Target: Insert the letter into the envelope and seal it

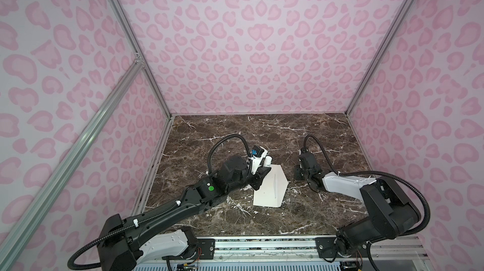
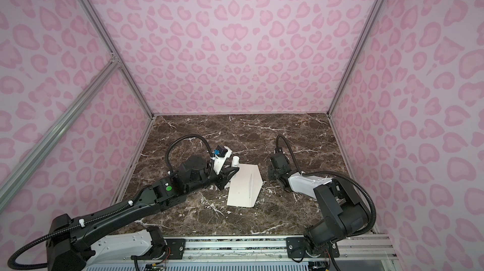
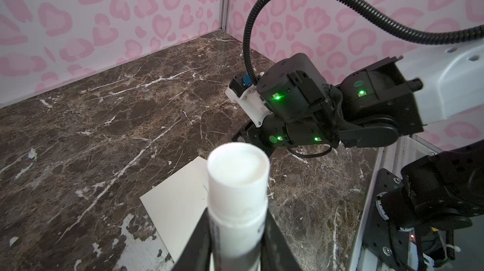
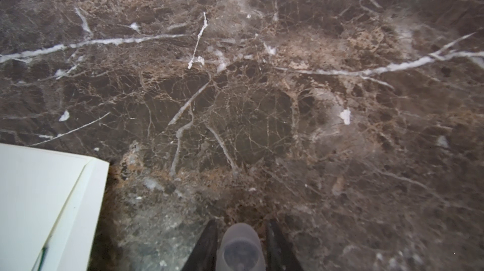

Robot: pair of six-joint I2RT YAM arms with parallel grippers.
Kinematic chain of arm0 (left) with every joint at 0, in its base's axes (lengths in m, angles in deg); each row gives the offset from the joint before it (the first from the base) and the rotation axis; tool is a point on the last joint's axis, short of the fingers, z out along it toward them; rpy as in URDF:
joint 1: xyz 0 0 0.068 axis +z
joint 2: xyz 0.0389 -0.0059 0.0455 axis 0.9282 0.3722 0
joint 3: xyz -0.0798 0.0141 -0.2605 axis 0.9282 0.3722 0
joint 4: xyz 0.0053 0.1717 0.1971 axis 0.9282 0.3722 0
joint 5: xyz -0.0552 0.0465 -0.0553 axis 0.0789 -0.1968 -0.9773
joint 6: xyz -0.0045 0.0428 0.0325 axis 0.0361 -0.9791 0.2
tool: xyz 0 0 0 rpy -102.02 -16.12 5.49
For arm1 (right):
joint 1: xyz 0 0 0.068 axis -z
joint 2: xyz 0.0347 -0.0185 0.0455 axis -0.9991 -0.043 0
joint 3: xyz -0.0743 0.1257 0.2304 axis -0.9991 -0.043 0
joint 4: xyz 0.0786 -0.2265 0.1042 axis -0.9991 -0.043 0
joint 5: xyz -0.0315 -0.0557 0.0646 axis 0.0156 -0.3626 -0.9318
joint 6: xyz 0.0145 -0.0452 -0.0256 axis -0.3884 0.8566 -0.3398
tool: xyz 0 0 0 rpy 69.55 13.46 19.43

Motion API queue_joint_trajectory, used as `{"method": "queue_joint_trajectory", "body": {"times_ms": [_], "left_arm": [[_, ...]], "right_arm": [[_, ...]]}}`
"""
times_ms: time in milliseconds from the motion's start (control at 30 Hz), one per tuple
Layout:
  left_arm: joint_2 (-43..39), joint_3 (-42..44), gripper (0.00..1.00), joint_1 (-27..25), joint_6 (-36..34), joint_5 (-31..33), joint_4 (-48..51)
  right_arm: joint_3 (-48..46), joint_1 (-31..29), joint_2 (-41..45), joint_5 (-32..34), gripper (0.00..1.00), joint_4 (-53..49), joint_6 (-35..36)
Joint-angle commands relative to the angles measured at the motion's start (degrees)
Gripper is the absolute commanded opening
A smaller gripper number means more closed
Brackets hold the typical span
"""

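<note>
The cream envelope [image 1: 268,191] [image 2: 243,188] lies flat on the marble table [image 1: 262,131], its pointed flap open toward the right. My left gripper [image 1: 263,173] [image 3: 237,214] hovers at the envelope's far left corner, shut on a white cylindrical stick [image 3: 238,178] [image 2: 235,162] that has no cap on it. My right gripper [image 1: 298,175] [image 4: 241,224] points down at the table, right of the envelope. A translucent cap [image 4: 239,246] sits between its fingers with a gap on each side. The letter is hidden; only a thin green streak [image 4: 43,254] shows at the envelope's [image 4: 34,191] mouth.
Pink patterned walls close in the table on three sides. An aluminium rail [image 1: 262,246] with both arm bases runs along the front edge. The right arm's wrist [image 3: 301,99] fills the space just beyond the envelope in the left wrist view.
</note>
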Motion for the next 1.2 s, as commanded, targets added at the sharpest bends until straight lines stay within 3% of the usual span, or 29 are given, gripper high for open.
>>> {"method": "queue_joint_trajectory", "body": {"times_ms": [0, 400, 733, 933, 1167], "left_arm": [[-0.3, 0.1, 0.11, 0.0, -0.4, 0.5, -0.9], [-0.2, 0.7, 0.13, 0.0, 0.7, 0.4, -2.0], [1.0, 2.4, 0.13, 2.7, 3.3, -2.3, -9.0], [3.9, 3.9, 0.14, 6.7, 6.9, -7.7, -16.9], [5.9, 3.4, 0.13, 8.7, 9.4, -12.6, -22.0]], "right_arm": [[-0.5, -0.1, 0.3, 0.6, 0.37, -0.1, -0.2], [4.5, -0.2, 5.3, -1.4, 0.55, -6.3, 0.8], [7.9, -1.1, 24.9, -5.5, 0.57, -16.0, 2.6], [-3.7, -3.5, 38.2, -14.8, 0.53, -5.8, -1.6], [-18.1, -10.4, 51.8, -18.0, 0.50, 9.2, -5.5]]}}
